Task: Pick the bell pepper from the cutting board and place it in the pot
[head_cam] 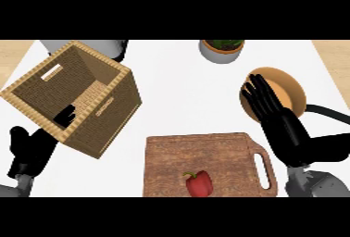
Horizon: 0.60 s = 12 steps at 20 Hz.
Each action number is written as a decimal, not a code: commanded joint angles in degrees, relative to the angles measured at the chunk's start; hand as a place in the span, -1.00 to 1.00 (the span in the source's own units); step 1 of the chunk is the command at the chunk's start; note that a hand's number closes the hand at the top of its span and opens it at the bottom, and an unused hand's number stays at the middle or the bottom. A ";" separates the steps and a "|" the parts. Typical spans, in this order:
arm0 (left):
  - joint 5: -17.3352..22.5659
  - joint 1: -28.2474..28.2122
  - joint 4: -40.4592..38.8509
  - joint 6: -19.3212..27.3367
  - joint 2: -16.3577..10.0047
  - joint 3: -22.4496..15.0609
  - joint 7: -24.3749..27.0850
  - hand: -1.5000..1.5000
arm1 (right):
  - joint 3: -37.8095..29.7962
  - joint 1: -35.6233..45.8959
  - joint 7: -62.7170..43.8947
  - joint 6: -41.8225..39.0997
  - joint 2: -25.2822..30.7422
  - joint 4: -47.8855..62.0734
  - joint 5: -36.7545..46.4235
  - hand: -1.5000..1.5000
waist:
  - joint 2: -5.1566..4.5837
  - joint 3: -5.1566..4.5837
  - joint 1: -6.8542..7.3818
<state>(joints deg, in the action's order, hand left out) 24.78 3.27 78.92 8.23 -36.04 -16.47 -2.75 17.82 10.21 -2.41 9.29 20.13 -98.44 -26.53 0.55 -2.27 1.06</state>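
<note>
A red bell pepper [199, 183] lies at the near edge of the wooden cutting board [205, 155]. The tan pot [290, 88] sits at the right, its black handle [329, 113] pointing right. My right hand [284, 127] is open, with straight fingers stretched over the pot's left rim, well above and to the right of the pepper. My left hand [27, 152] is at the lower left against a tilted wicker basket [103, 109]. Its fingertips [65, 115] show inside the basket, hooked over the near rim.
A grey planter with a green plant [222, 50] stands at the back centre. The cutting board's handle slot [262, 169] is beside my right forearm. The white counter [184, 92] spreads between the basket and the pot.
</note>
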 commanded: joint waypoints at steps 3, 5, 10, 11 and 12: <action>-3.63 2.37 -0.75 5.41 -2.85 3.30 -1.71 0.00 | 8.67 3.48 0.70 6.54 0.91 -1.05 17.46 1.00 | -0.29 2.20 -0.40; -7.24 1.24 -2.75 8.58 -4.32 3.65 0.42 0.00 | 15.23 2.70 0.56 11.05 0.61 -2.97 27.06 1.00 | 0.24 2.03 -0.51; -5.13 -1.63 -5.37 10.88 -3.19 4.31 -4.41 0.00 | 7.69 0.12 6.09 29.03 3.88 -1.43 44.42 -1.00 | 1.37 2.10 -5.20; -4.55 -1.30 -5.12 11.07 -3.28 4.57 -6.05 0.00 | 10.05 -2.27 7.34 31.93 2.57 -2.62 47.81 -1.00 | 1.25 2.19 -5.48; -5.55 -1.31 -4.59 11.14 -3.85 4.04 -5.87 0.00 | 13.63 -2.97 6.73 34.45 0.64 -2.44 52.52 -1.00 | 0.92 2.10 -4.41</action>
<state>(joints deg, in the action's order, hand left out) 20.27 2.48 75.22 17.28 -39.25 -12.48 -6.21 27.41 10.41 1.97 33.11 23.44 -100.36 12.99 1.85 -0.39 -2.96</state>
